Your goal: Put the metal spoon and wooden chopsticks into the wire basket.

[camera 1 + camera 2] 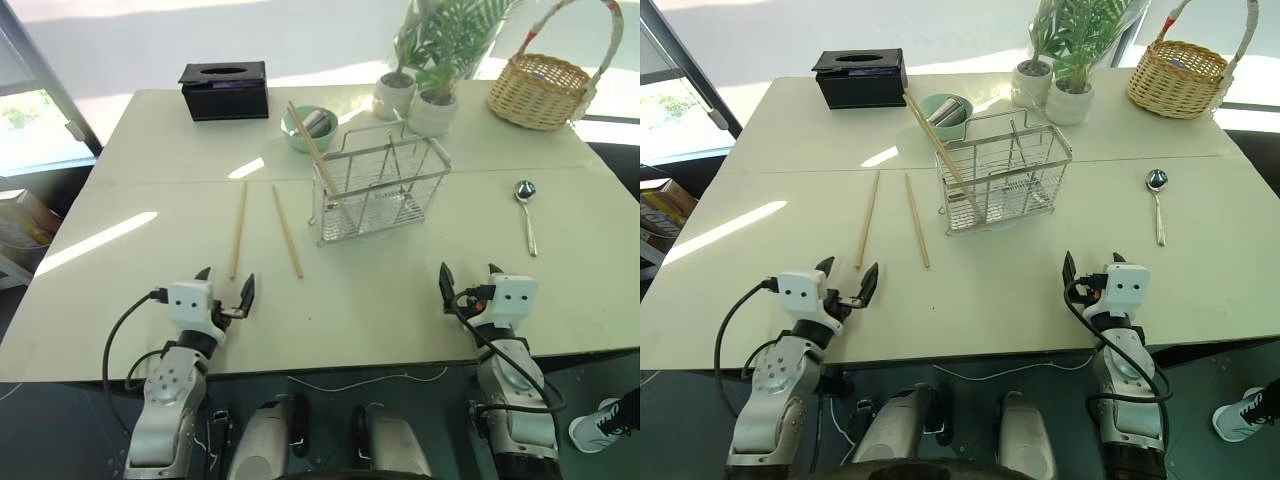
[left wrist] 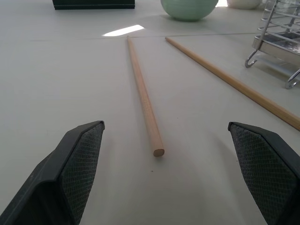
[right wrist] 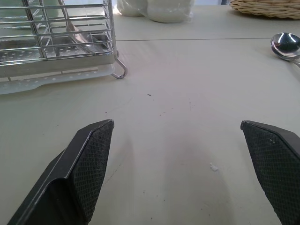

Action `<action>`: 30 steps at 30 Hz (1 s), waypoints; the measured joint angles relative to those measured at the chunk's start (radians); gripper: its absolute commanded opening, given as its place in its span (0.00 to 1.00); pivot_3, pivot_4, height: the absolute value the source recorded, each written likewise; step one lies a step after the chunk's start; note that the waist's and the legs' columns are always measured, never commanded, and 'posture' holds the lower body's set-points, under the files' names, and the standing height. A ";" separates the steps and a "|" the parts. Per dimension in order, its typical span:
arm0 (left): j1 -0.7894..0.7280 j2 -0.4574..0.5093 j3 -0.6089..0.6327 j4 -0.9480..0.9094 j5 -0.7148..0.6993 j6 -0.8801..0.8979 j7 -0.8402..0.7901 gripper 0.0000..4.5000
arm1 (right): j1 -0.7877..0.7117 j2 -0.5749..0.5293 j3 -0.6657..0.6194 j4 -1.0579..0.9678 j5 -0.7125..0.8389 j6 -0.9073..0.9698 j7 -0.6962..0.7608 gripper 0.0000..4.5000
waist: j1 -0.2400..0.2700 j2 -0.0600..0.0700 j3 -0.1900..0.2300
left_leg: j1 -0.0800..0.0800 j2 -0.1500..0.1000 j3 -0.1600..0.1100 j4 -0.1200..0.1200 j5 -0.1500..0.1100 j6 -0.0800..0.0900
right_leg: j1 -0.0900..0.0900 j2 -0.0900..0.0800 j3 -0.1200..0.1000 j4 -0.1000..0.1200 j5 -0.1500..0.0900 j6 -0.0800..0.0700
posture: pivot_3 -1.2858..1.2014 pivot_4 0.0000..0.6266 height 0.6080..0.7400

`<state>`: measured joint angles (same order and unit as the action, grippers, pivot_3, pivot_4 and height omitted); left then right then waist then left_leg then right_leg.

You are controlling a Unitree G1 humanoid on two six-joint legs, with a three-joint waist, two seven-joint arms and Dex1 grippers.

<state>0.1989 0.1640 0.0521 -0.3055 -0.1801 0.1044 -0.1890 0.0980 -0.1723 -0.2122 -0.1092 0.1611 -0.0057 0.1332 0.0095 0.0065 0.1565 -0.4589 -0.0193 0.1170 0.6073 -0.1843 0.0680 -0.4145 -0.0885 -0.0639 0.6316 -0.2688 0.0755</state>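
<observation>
**Both tools empty; chopsticks ahead of the left, spoon ahead of the right**

I have both tools hovering low over the near edge of the counter [image 1: 120, 330], fingers spread wide apart and holding nothing. The left tool [image 1: 228, 287] points forward, and two wooden chopsticks [image 1: 238, 230] lie flat on the counter just beyond it. The nearer stick runs lengthwise almost straight away from the tool; in the left wrist view its near end sits between my spread fingers, slightly ahead of them, so the stick's long axis lines up with my approach rather than crossing it. The second stick [image 1: 288, 231] lies just to the right of the first, angled a little, its far end leaning toward the first. A third stick [image 1: 312, 150] already leans upright in the wire basket [image 1: 378, 190].

The metal spoon [image 1: 526, 213] rests flat ahead of the right tool [image 1: 468, 277] and off to its right, bowl at the far end, handle pointing back toward me. The basket stands ahead of both tools, between them and somewhat nearer the right one's line.

My judgement: the left arm takes the chopsticks, the right takes the spoon. For the nearer stick I would not need to turn the wrist for the fingers to close across the shaft.
</observation>
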 measured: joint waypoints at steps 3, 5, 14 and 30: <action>0.004 0.000 0.000 -0.003 0.000 0.000 0.000 0.99 | 0.000 0.000 0.000 0.000 0.000 0.000 0.001 1.00 | 0.000 0.000 0.000 | 0.000 0.000 0.000 0.000 0.000 0.000 | 0.000 0.000 0.000 0.000 0.000 0.000 | 0.52 0.24 1.00; 0.007 -0.001 0.000 -0.010 -0.001 0.000 0.000 0.99 | 0.001 0.000 0.000 0.000 0.000 0.000 0.002 1.00 | 0.000 0.000 0.000 | 0.000 0.000 0.000 0.000 0.000 0.000 | 0.000 0.000 0.000 0.000 0.000 0.000 | 0.52 0.24 1.00; 0.008 -0.002 0.000 -0.013 -0.001 0.000 0.004 0.99 | -0.011 0.000 0.000 0.015 0.000 0.000 0.011 1.00 | 0.000 0.000 0.000 | 0.000 0.000 0.000 0.000 0.000 0.000 | 0.000 0.000 0.000 0.000 0.000 0.000 | 0.52 0.24 1.00; -0.013 0.023 0.006 -0.039 -0.017 0.028 -0.005 0.99 | -0.027 0.000 0.000 0.026 0.000 0.000 0.012 1.00 | 0.001 0.000 0.000 | 0.000 0.000 0.000 0.000 0.000 0.000 | 0.000 0.000 0.000 0.000 0.000 0.000 | 0.52 0.24 1.00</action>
<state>0.1856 0.1870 0.0583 -0.3445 -0.1972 0.1325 -0.1939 0.0707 -0.1724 -0.2117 -0.0832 0.1611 -0.0057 0.1448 0.0101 0.0065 0.1565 -0.4590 -0.0193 0.1170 0.6072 -0.1843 0.0680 -0.4146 -0.0885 -0.0639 0.6317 -0.2688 0.0755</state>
